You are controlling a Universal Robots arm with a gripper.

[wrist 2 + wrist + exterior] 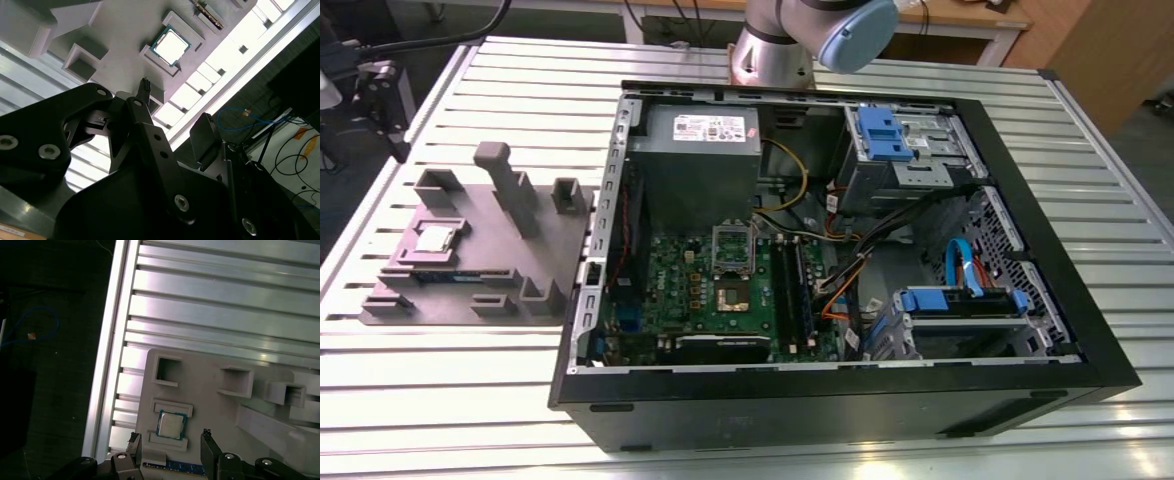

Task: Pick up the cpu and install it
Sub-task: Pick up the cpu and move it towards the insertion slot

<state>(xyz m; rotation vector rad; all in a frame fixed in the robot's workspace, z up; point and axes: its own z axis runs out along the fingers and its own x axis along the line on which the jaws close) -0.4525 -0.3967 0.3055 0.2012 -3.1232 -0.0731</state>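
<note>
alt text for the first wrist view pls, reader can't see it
The cpu lies flat in a recess of a grey holder block, which sits on a slotted metal table. The gripper is empty, its jaws open with one tip showing on each side of the chip.

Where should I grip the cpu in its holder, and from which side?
Grip the cpu by its two free opposite edges, coming straight down from above. It lies flat in the holder, and raised ledges flank the other two edges. The open gripper lines up across the free edges.
</note>
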